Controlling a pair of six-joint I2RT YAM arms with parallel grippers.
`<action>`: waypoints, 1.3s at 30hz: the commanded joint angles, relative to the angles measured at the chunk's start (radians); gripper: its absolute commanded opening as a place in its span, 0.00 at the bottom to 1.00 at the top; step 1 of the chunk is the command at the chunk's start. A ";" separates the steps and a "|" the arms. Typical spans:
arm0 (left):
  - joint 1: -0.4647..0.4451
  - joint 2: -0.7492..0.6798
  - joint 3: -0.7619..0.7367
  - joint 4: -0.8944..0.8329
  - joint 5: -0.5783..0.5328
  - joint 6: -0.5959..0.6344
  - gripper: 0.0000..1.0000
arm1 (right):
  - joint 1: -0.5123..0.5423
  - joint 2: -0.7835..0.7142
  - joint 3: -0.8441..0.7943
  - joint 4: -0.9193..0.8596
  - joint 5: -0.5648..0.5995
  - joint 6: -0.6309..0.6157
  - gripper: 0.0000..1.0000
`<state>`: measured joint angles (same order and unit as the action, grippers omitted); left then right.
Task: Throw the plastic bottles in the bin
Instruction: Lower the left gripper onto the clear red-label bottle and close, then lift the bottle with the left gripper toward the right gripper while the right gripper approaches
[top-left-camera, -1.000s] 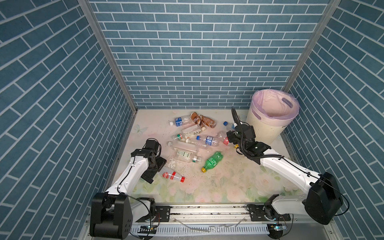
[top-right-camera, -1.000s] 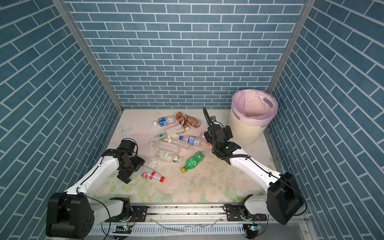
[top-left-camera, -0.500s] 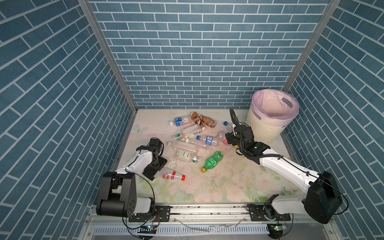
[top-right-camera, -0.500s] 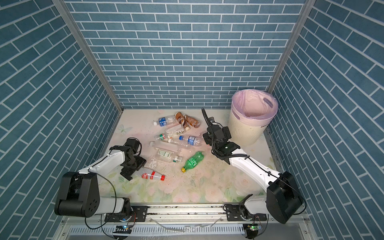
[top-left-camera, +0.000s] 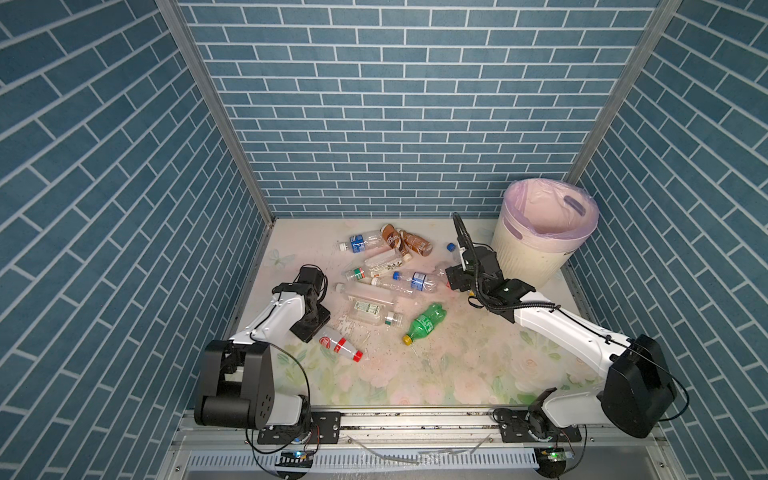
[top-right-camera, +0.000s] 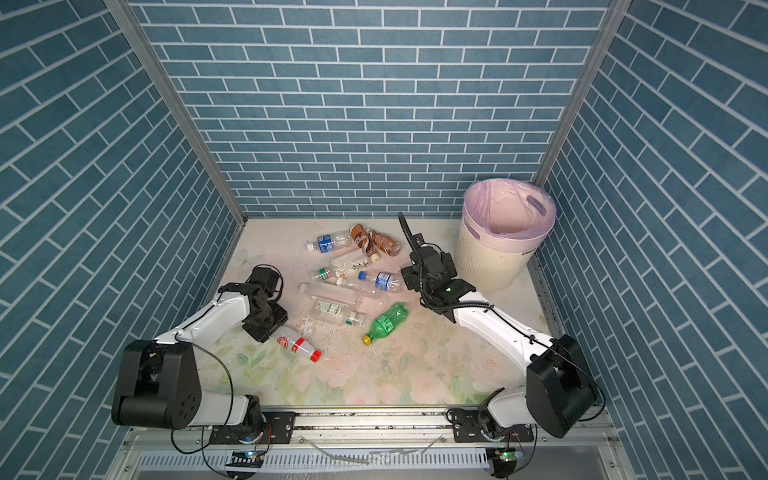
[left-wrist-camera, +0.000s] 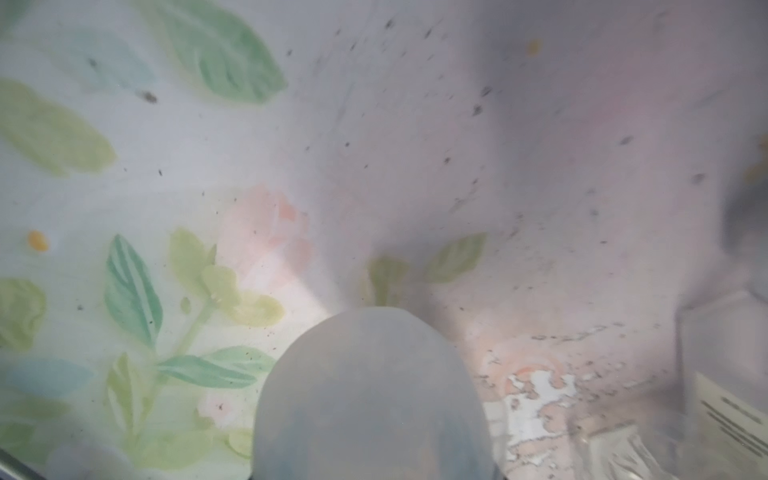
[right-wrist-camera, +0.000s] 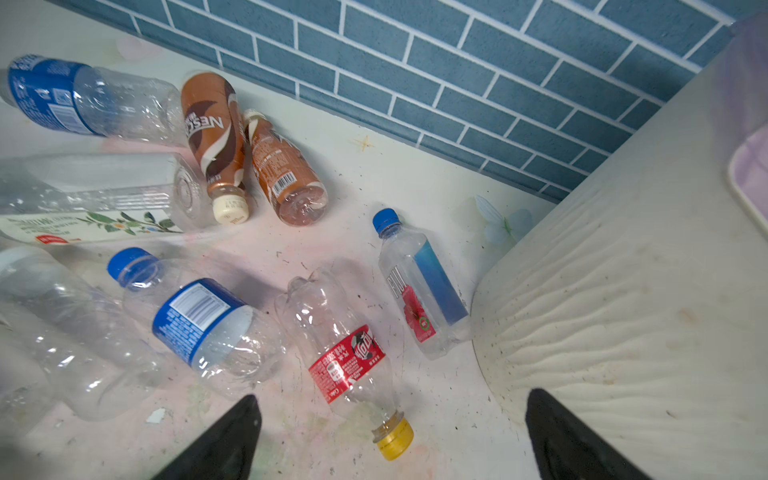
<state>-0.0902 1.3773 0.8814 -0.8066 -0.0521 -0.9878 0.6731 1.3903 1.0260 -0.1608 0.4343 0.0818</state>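
Observation:
Several plastic bottles lie on the flowered table. My left gripper (top-left-camera: 315, 328) is shut on the base end of a clear bottle with a red label and red cap (top-left-camera: 340, 345). In the left wrist view its rounded body (left-wrist-camera: 374, 395) fills the space at the jaws, and the fingers are hidden. My right gripper (right-wrist-camera: 392, 419) is open, well above a clear red-labelled bottle with a yellow cap (right-wrist-camera: 349, 361), beside the bin (right-wrist-camera: 623, 291). The cream bin (top-left-camera: 536, 253) with its lilac liner stands at the back right. A green bottle (top-left-camera: 426, 322) lies in the middle.
Two brown bottles (top-left-camera: 409, 243) and several clear ones with blue or green labels (top-left-camera: 409, 280) are clustered between the arms. A small blue-capped bottle (right-wrist-camera: 424, 286) lies against the bin's foot. Brick walls close in the back and both sides.
My left gripper has closed on the red-capped bottle's base after shifting a little toward it. The right arm has barely moved and stays open.

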 joint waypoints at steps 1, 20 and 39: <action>-0.003 -0.085 0.085 -0.017 -0.027 0.086 0.48 | 0.005 0.015 0.082 -0.031 -0.084 0.083 0.99; -0.376 0.234 0.861 0.164 -0.042 0.255 0.52 | -0.001 0.097 0.367 0.036 -0.539 0.274 0.99; -0.442 0.453 1.132 0.208 0.030 0.194 0.51 | -0.032 0.217 0.461 0.139 -0.669 0.383 0.84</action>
<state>-0.5232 1.8240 1.9842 -0.6186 -0.0425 -0.7845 0.6491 1.5658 1.4277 -0.0563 -0.2035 0.4267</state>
